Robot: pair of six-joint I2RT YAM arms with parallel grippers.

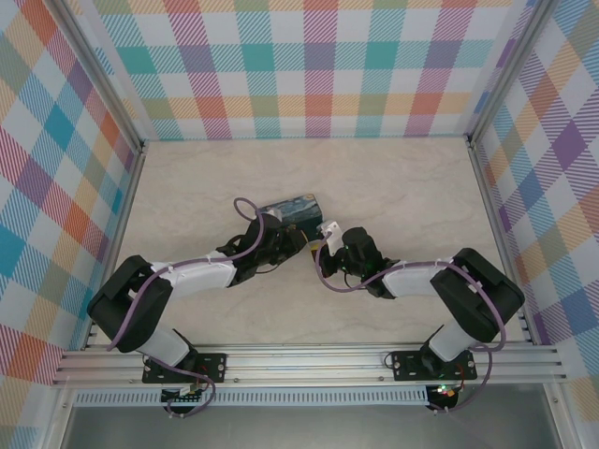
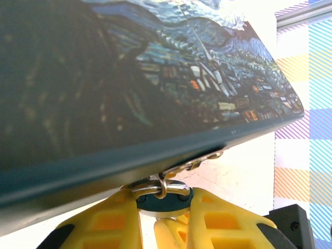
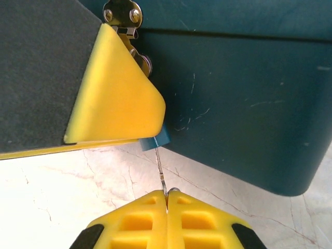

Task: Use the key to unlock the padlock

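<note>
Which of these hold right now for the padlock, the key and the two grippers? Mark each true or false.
1. The right gripper is shut on the key. True.
2. The key lies loose on the table. False: it is pinched in the right gripper, and its thin blade reaches up to the underside of the padlock.
3. The left gripper clamps the padlock body between its yellow fingers. True.
4. The padlock hangs free of the tin. False: its shackle passes through the clasp ring at the tin's front edge.
</note>
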